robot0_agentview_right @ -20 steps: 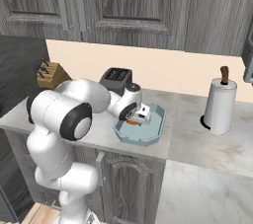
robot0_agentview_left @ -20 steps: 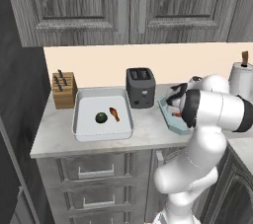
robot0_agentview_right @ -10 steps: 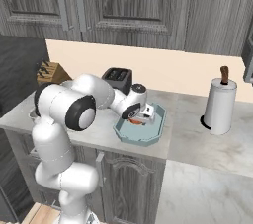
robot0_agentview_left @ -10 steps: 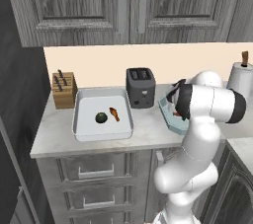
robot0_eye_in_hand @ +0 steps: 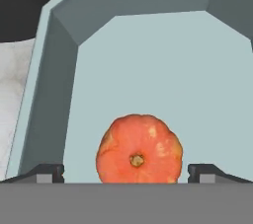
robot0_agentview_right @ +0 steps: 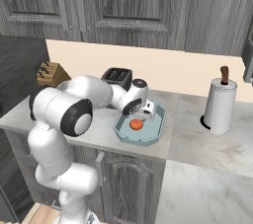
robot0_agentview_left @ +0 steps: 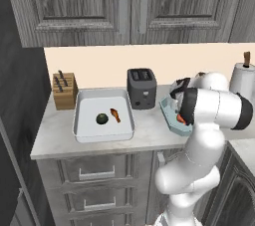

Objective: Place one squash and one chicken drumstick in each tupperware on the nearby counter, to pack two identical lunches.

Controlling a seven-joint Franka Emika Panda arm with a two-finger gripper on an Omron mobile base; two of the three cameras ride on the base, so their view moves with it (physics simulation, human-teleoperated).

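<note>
Squash [robot0_eye_in_hand: 139,149] lay in the blue-green container [robot0_agentview_right: 124,134].
Fingers [robot0_eye_in_hand: 49,171] stood spread wide on either side of it, released, gripping nothing.

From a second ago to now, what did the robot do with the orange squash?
The tool opened its jaws wide and lifted a little off the orange squash, which now lies loose on the floor of the blue-green tub. The green squash and drumstick stayed in the white tub; the toaster, on the counter beside it.
</note>
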